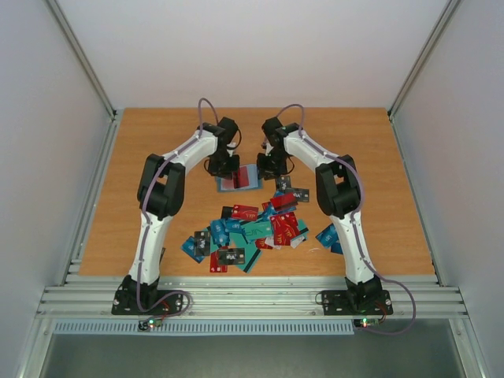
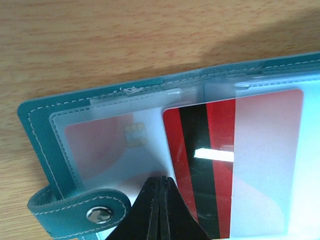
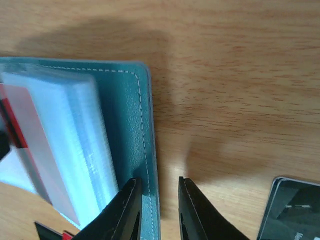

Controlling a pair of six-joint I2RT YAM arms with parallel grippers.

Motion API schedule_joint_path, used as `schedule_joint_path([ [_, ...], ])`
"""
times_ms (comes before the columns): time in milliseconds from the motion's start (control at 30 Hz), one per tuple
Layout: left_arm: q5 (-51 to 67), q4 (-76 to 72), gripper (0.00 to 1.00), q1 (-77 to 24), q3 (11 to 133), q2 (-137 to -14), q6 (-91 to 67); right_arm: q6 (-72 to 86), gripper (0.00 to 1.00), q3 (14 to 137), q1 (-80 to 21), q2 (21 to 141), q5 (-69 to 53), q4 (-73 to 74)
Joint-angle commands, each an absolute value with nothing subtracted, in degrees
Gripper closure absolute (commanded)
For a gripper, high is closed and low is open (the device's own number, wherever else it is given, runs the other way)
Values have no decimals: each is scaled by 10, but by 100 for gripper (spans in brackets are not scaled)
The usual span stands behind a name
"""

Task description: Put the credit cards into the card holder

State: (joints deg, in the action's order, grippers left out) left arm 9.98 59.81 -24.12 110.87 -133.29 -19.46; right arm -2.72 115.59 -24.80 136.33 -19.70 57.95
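The teal card holder lies open on the table between both grippers. A red card with a black stripe sits in a clear sleeve, and a chip card shows faintly in the sleeve to its left. My left gripper is shut, its tips resting on the clear sleeve beside the red card's edge. My right gripper is open and straddles the stitched right edge of the holder's cover. One finger is over the cover and the other over bare wood. Loose credit cards lie heaped nearer the arm bases.
The holder's snap strap lies just left of my left fingers. A black card rests on the wood to the right of my right gripper. Metal rails run along the table's near edge, and white walls enclose the sides.
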Motion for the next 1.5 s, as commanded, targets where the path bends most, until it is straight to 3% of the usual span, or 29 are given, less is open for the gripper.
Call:
schedule_joint_path([
  [0, 95, 608, 100, -243, 1131, -1350, -186, -45, 78, 1175, -253, 1382, -184, 613],
  [1033, 228, 551, 100, -244, 1118, -1348, -246, -45, 79, 1182, -257, 1399, -226, 613],
  [1467, 190, 559, 93, -239, 1077, -1273, -238, -68, 70, 1153, -232, 1315, -230, 629],
])
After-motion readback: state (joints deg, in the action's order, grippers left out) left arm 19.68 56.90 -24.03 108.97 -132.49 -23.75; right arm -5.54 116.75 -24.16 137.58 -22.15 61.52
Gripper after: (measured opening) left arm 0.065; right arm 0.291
